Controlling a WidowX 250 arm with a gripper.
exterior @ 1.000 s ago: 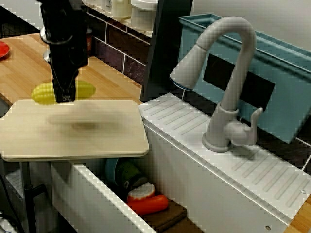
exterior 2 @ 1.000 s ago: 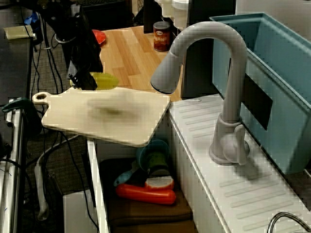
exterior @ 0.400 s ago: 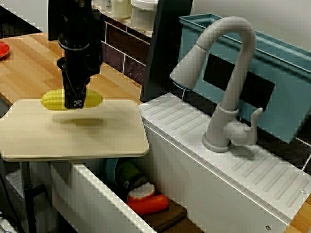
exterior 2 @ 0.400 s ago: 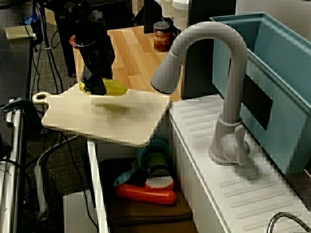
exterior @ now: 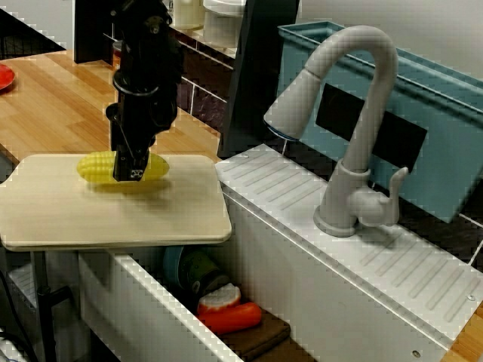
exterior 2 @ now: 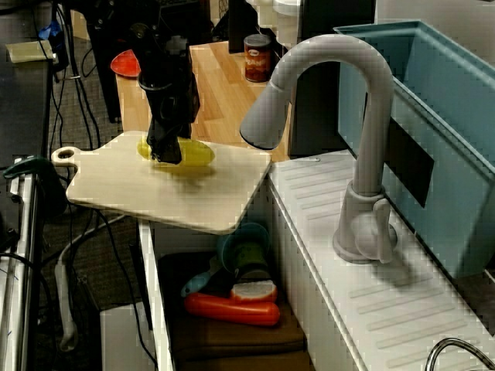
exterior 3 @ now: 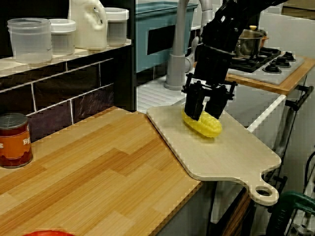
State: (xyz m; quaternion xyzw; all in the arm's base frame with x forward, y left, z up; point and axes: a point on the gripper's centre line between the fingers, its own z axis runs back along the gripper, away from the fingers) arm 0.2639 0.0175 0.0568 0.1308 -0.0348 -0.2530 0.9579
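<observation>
While the jaws clamp its middle from above, the corn cob (exterior: 94, 166) lies on the cutting board (exterior: 113, 219), close to the edge meeting the wooden worktop (exterior: 45, 105); faucet (exterior: 362, 136) well right.

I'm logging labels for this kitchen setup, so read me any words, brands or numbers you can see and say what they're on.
No text reads clearly.
Red can on the wooden counter: white lettering on its label, too blurred to read.
Nothing else shows writing.

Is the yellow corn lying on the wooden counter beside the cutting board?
No, the corn lies on the cutting board, between the jaws of the gripper.
</observation>
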